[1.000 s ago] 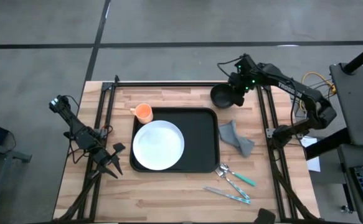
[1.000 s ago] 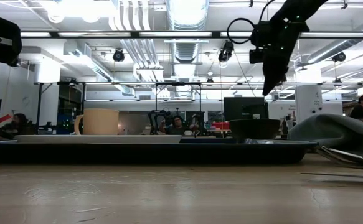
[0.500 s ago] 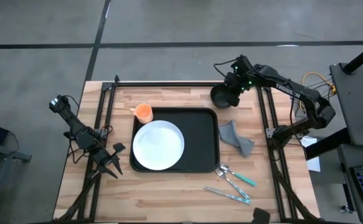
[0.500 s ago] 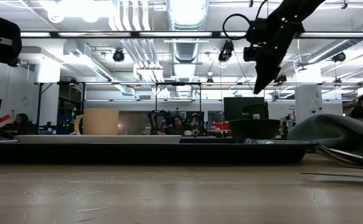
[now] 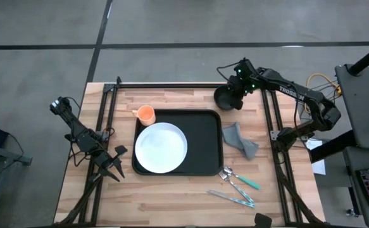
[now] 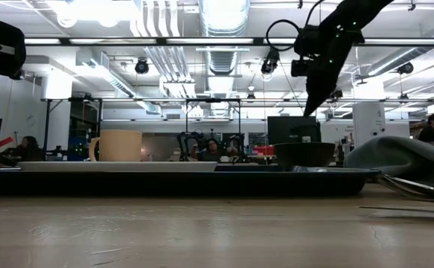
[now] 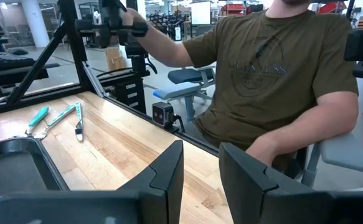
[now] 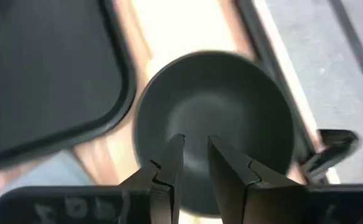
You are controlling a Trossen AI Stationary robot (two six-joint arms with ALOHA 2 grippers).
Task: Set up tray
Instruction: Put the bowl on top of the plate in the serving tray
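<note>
The black tray (image 5: pixel 211 144) lies mid-table with a round white plate (image 5: pixel 161 147) on it. Off its far right corner a small black bowl (image 5: pixel 224 98) sits on the wood. My right gripper (image 5: pixel 237 90) hangs above the bowl (image 8: pixel 215 118), tipped steeply down. Its fingers stand a narrow gap apart with nothing between them, and in the low view they stay well clear of the bowl (image 6: pixel 304 154). My left gripper (image 5: pixel 113 167) waits at the table's left edge. Its fingers (image 7: pixel 201 158) are slightly apart and hold nothing.
An orange cup (image 5: pixel 146 114) stands at the tray's far left corner. A crumpled grey cloth (image 5: pixel 240 139) lies right of the tray, with cutlery (image 5: pixel 238 184) nearer the front edge. A seated person (image 7: pixel 274 74) shows beyond the table in the left wrist view.
</note>
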